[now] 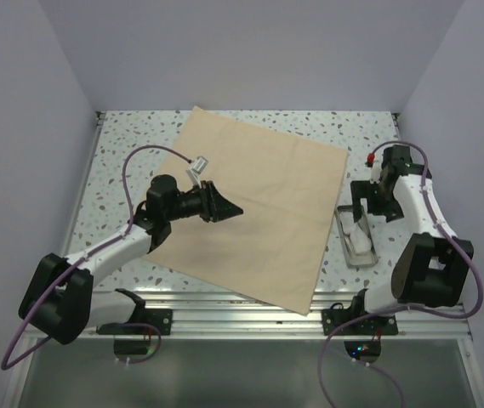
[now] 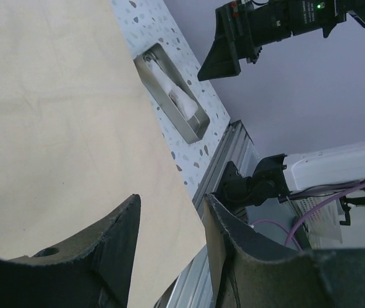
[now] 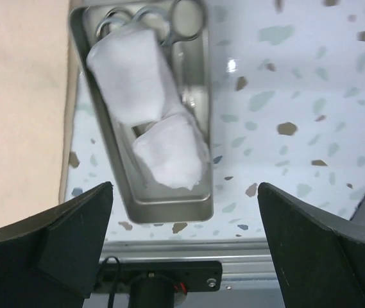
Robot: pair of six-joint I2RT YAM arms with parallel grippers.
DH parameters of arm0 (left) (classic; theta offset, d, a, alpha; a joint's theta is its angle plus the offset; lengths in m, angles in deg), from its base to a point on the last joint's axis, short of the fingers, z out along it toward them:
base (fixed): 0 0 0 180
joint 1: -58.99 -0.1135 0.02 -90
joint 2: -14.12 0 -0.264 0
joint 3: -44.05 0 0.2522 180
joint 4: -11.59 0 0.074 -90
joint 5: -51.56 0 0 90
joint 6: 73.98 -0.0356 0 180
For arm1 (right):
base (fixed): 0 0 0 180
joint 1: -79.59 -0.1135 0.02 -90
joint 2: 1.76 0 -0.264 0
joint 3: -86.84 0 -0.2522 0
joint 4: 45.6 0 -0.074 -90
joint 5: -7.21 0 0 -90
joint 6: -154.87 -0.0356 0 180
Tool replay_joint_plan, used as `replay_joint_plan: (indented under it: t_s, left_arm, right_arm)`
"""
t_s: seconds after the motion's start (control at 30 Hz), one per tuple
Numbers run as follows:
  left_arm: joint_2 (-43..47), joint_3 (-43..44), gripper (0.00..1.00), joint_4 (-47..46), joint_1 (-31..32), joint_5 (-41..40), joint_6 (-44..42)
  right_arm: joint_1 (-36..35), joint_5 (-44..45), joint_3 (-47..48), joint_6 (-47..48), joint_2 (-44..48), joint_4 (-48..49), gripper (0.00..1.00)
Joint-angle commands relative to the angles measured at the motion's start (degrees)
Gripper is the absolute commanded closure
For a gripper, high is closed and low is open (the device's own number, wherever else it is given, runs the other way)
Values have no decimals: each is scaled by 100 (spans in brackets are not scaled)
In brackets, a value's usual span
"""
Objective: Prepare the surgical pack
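Surgical pack (image 1: 276, 229) spread flat, plain tan sheet, seemingly faintly creased

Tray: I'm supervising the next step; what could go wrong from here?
Two gauze squares lie loose on the steel instruments in the tray; the open right tool above may catch only gauze or tip the tray. The tray sits close beside the tan cloth, so dragging it could rumple that cloth.
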Motion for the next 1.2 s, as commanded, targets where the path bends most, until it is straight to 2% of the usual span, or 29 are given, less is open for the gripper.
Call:
replay_joint_plan:
  t_s: [0.0, 0.03, 0.17, 0.23, 0.3, 0.33, 0.43, 0.57, 0.6, 0.63, 0.67, 0.7, 0.77, 0.83, 0.87, 1.0, 1.17]
  left_arm:
    - [-39, -70, 52, -410, -3, 119, 43]
    - [-65, -79, 52, -427, -3, 137, 43]
    - [-57, -167, 52, -523, -3, 137, 78]
    - [-65, -211, 52, -568, -3, 146, 104]
    - [-57, -237, 52, -612, -3, 172, 104]
    - [-57, -246, 52, -629, -3, 172, 104]
    - [-83, -246, 52, -647, -3, 172, 87]
    - [-144, -281, 52, -717, -3, 207, 104]
    - [-153, -281, 52, -726, -3, 198, 96]
    - [-179, -281, 52, -735, -11, 198, 104]
    - [-188, -281, 52, -744, -11, 198, 104]
    - [-189, -290, 52, -744, -29, 207, 96]
    - [-171, -308, 52, -744, -38, 207, 104]
    - [-162, -334, 53, -735, -55, 198, 96]
    - [-171, -326, 52, -726, -64, 190, 96]
    - [-197, -308, 53, -717, -73, 155, 113]
    - [-101, -264, 53, -410, -73, -47, 52]
  right_arm:
    - [-77, 1049, 62, -811, 163, 569, 1]
    - [-77, 1425, 123, -944, -81, 569, 1]
    - [-77, 919, 457, -1015, -917, 315, 2]
    - [-77, 1294, 458, -805, -1137, 323, 24]
    - [-60, 1552, 152, -699, -1200, 673, 53]
    - [-42, 1534, 46, -638, -1226, 770, 56]
    - [-24, 1211, 53, -585, -1401, 851, 49]
    - [-24, 1034, 335, -515, -1735, 657, 49]
    - [-24, 938, 352, -506, -1832, 674, 52]
    - [-24, 911, 361, -514, -1894, 709, 61]
    - [-24, 902, 396, -532, -1999, 692, 80]
    - [-24, 780, 518, -532, -2217, 640, 83]
    - [-24, 813, 633, -532, -2395, 552, 82]
    - [11, 831, 642, -558, -2430, 578, 90]
    - [37, 840, 634, -576, -2413, 560, 97]
    - [239, 805, 668, -681, -2088, 447, 100]
    - [265, 1086, 1230, -453, -1755, -63, 100]
